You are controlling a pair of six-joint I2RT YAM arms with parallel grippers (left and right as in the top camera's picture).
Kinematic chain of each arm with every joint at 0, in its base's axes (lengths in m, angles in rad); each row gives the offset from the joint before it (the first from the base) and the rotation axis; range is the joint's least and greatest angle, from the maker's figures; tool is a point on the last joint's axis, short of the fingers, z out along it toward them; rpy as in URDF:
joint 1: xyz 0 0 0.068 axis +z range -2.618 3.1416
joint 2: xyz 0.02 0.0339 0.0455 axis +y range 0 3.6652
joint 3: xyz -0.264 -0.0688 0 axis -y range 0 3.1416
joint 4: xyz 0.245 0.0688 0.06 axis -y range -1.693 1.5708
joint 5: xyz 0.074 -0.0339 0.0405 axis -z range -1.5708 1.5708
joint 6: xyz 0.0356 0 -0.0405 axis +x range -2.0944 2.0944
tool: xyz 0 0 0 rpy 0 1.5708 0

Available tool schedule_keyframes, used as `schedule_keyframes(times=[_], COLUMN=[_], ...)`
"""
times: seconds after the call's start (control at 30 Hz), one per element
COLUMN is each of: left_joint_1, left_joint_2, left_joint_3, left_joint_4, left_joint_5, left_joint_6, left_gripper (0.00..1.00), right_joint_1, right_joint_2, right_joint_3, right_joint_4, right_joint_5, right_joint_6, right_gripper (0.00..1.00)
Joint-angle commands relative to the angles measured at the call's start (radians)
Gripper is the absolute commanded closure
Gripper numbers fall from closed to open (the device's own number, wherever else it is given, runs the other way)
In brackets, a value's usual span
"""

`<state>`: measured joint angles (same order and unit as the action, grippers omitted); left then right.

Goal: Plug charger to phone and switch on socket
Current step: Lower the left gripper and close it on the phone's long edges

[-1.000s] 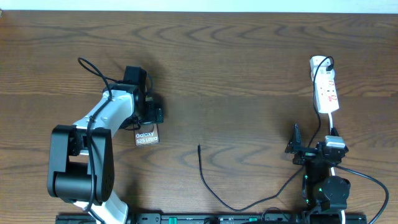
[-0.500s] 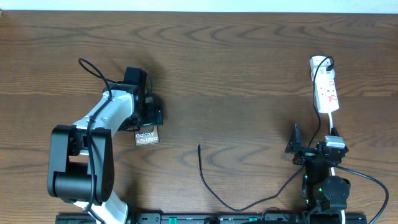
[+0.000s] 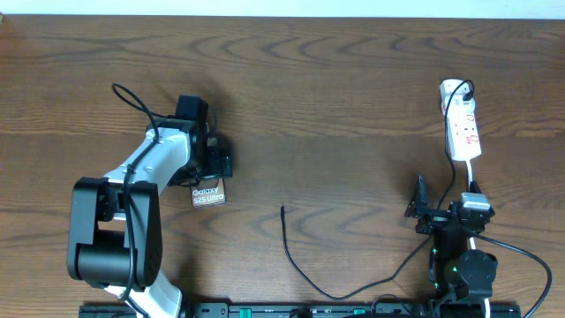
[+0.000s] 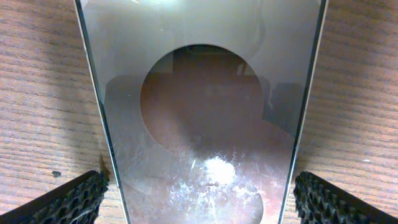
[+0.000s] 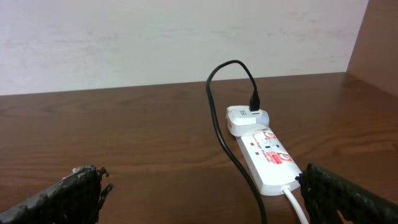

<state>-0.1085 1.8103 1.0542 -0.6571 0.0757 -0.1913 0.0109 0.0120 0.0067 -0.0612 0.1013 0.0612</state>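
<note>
The phone (image 3: 208, 195) lies flat on the wooden table at the left, white lettering on its near end. In the left wrist view its glossy screen (image 4: 199, 112) fills the middle of the frame. My left gripper (image 3: 210, 164) hovers over it, open, and its fingers (image 4: 68, 202) straddle the phone's long edges with a thin gap on each side. The charger (image 3: 296, 265) is a thin black cable with its free tip (image 3: 282, 208) on the table at the centre. The socket (image 3: 463, 128) lies at the far right. My right gripper (image 3: 424, 210) is open and empty, short of the socket (image 5: 267, 158).
A white adapter (image 5: 245, 118) sits in the far end of the socket, with the black cable (image 5: 233, 158) looping out of it toward me. A white cord (image 5: 297, 208) leaves the near end. A pale wall stands behind the table's far edge.
</note>
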Motion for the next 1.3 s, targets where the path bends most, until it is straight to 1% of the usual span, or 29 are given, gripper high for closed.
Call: schedule_keyframes(times=[0.0,0.27,1.27], left_joint_1=[-0.002,-0.002,-0.002], left_joint_2=[0.016,0.051,0.057], left_joint_3=[-0.005,-0.005,-0.005], left_joint_4=[-0.005,0.0,-0.001], left_joint_5=[0.002,0.002,0.003], left_joint_6=[-0.013,-0.013,-0.013], left_gripper=[0.02,0.02,0.02], right_joint_1=[0.01,0.01,0.01], right_joint_2=[-0.005,-0.005,-0.005], right_joint_3=[-0.001,-0.001,-0.001], right_joint_4=[-0.003,-0.003,-0.003], right_joint_5=[-0.003,-0.003,-0.003], right_joint_6=[0.013,0.013,0.013], right_gripper=[0.01,0.01,0.01])
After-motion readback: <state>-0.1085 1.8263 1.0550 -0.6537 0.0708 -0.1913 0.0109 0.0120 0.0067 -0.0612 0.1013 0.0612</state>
